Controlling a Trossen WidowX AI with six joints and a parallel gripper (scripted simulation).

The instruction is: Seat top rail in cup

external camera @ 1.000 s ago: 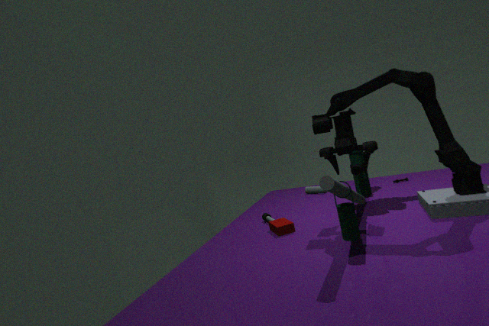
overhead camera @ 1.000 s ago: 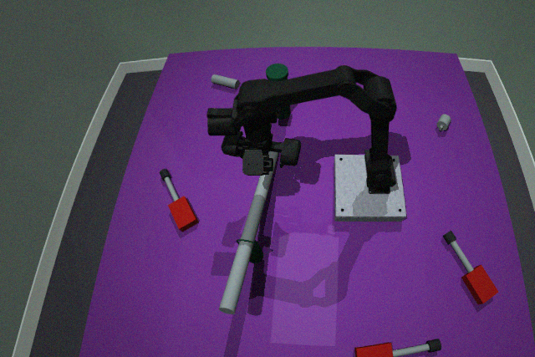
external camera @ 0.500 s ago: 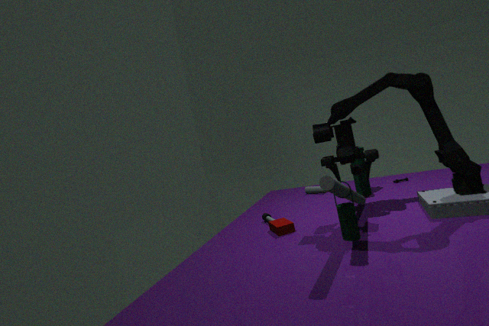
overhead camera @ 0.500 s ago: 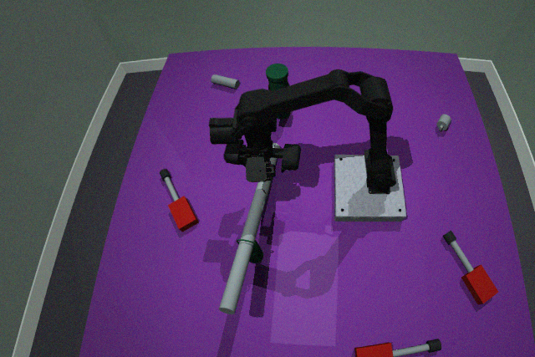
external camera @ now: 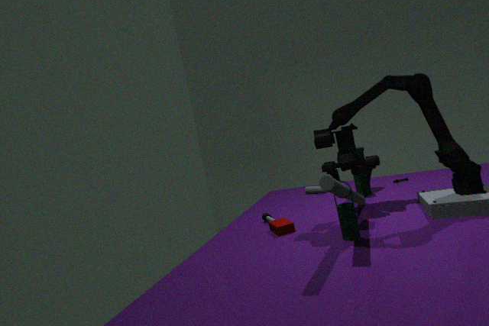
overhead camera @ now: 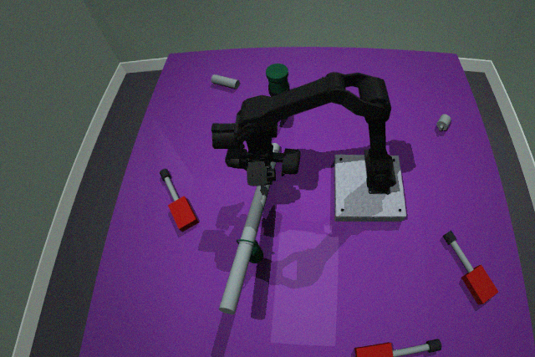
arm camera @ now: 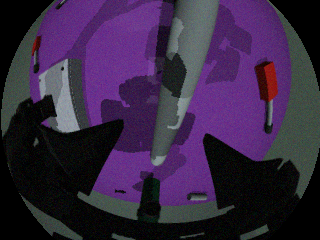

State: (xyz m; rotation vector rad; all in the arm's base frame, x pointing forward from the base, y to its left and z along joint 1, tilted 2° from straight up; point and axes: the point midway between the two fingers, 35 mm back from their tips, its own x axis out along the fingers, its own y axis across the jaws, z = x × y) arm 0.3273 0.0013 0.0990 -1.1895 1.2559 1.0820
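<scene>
The grey rail (overhead camera: 236, 272) (external camera: 355, 196) (arm camera: 197, 45) passes through the thin green loop cap on the short green post (overhead camera: 256, 252) (external camera: 348, 221). It slopes down toward its far cut end, whose face shows bare in the wrist view, short of the big green post (overhead camera: 277, 79) (external camera: 363, 184) (arm camera: 151, 187). A dark band sits high on that post; the cup on it cannot be made out. My gripper (overhead camera: 263, 167) (external camera: 349, 174) (arm camera: 164, 131) is open above the rail's far part, fingertips on either side of it in the wrist view, holding nothing. Contact cannot be told.
Red blocks with grey handles lie at the left (overhead camera: 183, 213) (external camera: 282, 226) (arm camera: 266, 82), right (overhead camera: 479, 284) and front (overhead camera: 374, 349). A short grey pipe (overhead camera: 224, 81) (external camera: 313, 189) (arm camera: 198, 197) lies near the big post. The arm's base plate (overhead camera: 349, 184) (external camera: 454, 210) stands at the right.
</scene>
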